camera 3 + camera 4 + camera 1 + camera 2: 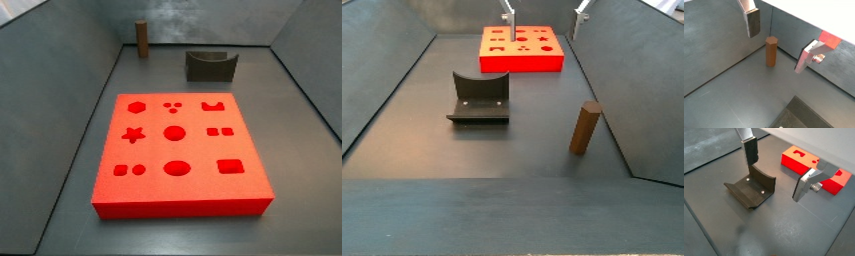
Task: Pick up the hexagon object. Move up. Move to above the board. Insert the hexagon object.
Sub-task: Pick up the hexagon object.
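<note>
The hexagon object is a slim brown peg standing upright on the grey floor near a wall corner; both side views show it. The red board lies flat with shaped cut-outs, and it also shows in a side view and a wrist view. My gripper is open and empty, high above the floor; the peg appears between its fingers but well below them. In a side view the gripper hangs high up, nearer the camera than the board. In a wrist view it is seen above the fixture.
The fixture, a dark curved bracket on a base plate, stands on the floor between peg and board. Grey walls enclose the floor on the sides.
</note>
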Available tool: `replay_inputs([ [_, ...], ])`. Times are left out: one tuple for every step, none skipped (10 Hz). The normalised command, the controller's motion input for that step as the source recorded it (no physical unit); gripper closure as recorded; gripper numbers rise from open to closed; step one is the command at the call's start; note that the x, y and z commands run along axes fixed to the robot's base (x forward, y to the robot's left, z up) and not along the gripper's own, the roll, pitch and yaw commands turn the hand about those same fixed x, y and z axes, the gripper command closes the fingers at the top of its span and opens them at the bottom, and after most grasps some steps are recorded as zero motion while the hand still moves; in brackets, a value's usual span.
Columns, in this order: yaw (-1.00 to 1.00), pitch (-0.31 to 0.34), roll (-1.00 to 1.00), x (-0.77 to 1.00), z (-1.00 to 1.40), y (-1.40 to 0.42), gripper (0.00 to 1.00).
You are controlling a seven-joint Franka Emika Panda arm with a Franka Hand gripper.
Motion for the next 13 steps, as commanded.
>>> replay_inputs([
  [0.0,-0.004,0.0,0.0,0.0,0.0,0.0],
  [0.0,-0.2,-0.01,-0.36,0.0,0.2,0.0],
  [0.16,-0.359,-0.14,-0.45,-0.06,0.65,0.0],
  [0.0,-0.331,0.02,-0.99,-0.49,0.41,0.0],
  [0.0,-0.314,0.04,-0.91,-0.56,0.56,0.0],
  [0.0,-0.32,0.04,-0.84,-0.59,0.62,0.0],
  [0.0,-0.344,0.0,-0.81,-0.56,0.59,0.0],
  [0.15,-0.346,0.0,-0.54,-0.55,0.68,0.0],
  [0.15,-0.361,0.0,-0.58,-0.54,0.61,0.0],
  [0.04,-0.411,-0.01,-0.67,-0.46,0.37,0.0],
  [0.14,-0.361,-0.13,0.25,-0.45,0.25,0.0],
  [0.04,-0.374,-0.14,0.47,-0.44,0.11,0.0],
  [0.0,-0.373,-0.12,0.42,-0.47,0.0,0.0],
])
